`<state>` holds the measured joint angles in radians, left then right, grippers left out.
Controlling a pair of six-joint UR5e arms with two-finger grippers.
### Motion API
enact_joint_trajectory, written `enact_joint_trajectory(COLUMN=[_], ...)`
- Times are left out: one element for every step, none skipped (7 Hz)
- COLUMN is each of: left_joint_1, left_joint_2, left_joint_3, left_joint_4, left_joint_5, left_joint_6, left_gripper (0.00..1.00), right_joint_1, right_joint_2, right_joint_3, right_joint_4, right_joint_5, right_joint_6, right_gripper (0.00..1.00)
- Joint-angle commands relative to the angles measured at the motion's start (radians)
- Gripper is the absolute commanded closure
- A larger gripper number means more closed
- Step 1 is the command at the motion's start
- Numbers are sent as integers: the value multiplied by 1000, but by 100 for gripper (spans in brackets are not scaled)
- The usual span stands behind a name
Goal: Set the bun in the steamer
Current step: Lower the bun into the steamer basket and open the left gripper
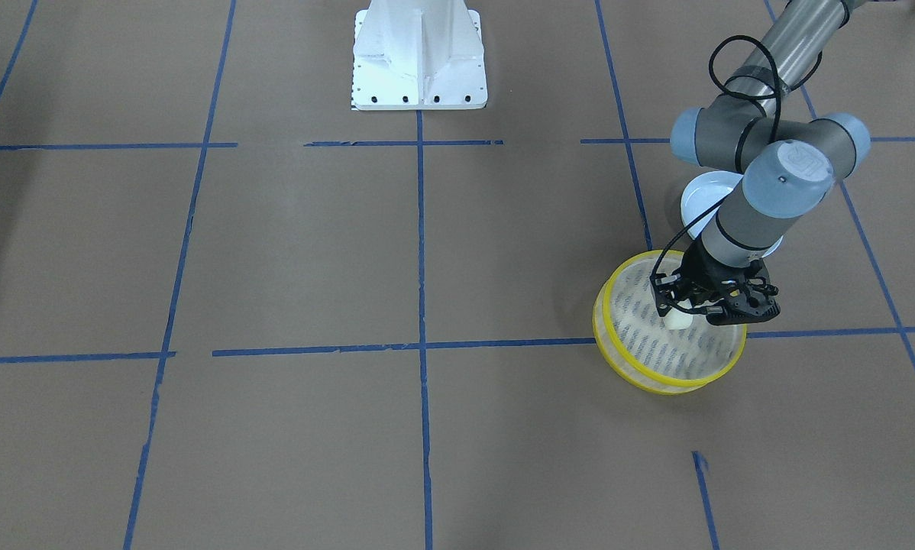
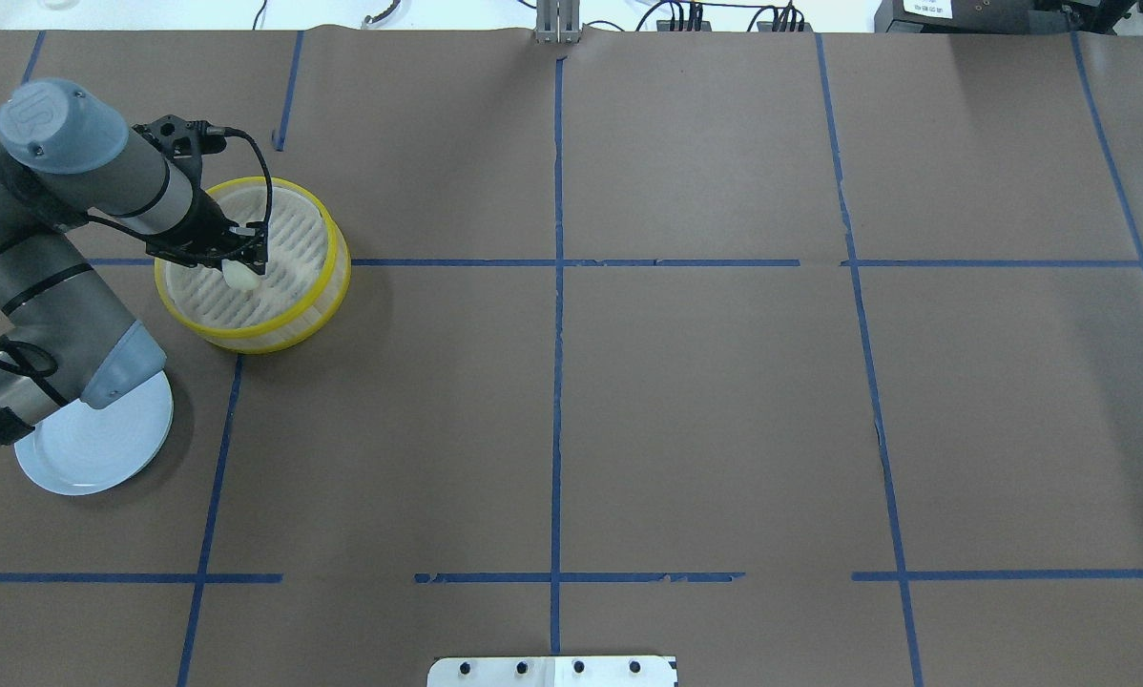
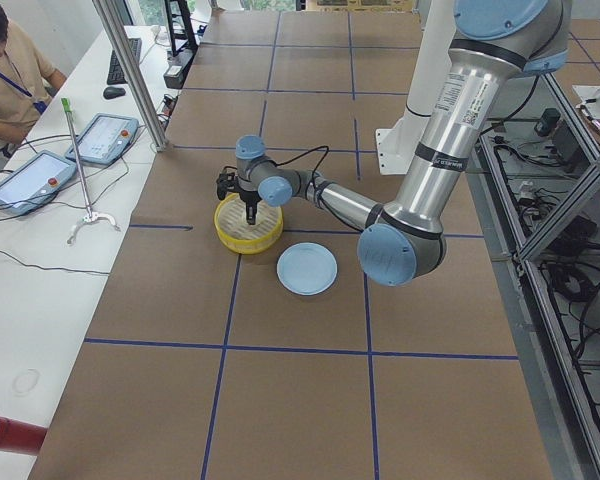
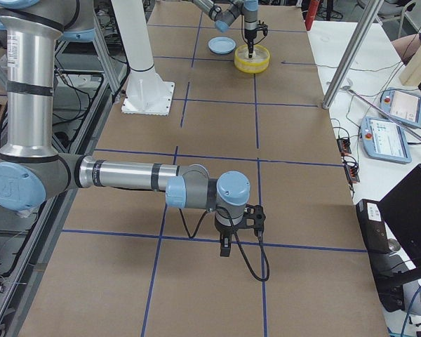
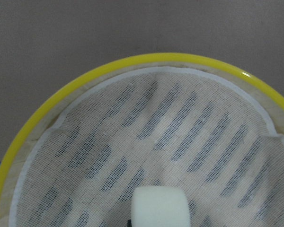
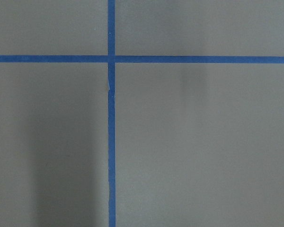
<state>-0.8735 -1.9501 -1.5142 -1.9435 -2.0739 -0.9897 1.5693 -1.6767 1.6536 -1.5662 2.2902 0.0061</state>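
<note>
We see the steamer (image 2: 331,284) on the table (image 2: 724,401), out on the robot's left side, with the plate (image 2: 94,448) just beside it, nearer the robot. The left gripper (image 2: 245,261) reaches inside the steamer's rim, the bun (image 2: 243,277) between its fingers over the base. The right gripper (image 4: 226,247) hangs above the table, well apart.

The bun (image 5: 160,207) runs off the left wrist view's bottom edge. The left arm (image 2: 18,277) hides part of the blue plate (image 2: 104,448); the right gripper (image 4: 224,253) is too small to judge
</note>
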Motion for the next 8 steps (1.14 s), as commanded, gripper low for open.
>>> enact_joint_trajectory(left_joint_1=[5,7,7,7,5,1,-54,-127], left_joint_2=[0,0,0,0,2,7,7,11], left_joint_3=[0,-1,-3,-3,-8,-12,-27,-55], left_joint_4=[0,0,0,0,0,2,3,6], left_joint_5=[0,0,0,0,0,2,17,-6], left_joint_6=[0,0,2,3,6,9,23,78], left_gripper=[53,50,43,38,35,16,0,0], right_joint_1=[0,0,0,0,0,0,0,0], right_joint_2=[0,0,0,0,0,0,0,0], right_joint_3=[0,0,0,0,0,0,0,0], right_joint_4=[0,0,0,0,0,0,0,0], right_joint_5=[0,0,0,0,0,0,0,0], right_joint_6=[0,0,0,0,0,0,0,0], right_gripper=[0,0,0,0,0,0,0,0])
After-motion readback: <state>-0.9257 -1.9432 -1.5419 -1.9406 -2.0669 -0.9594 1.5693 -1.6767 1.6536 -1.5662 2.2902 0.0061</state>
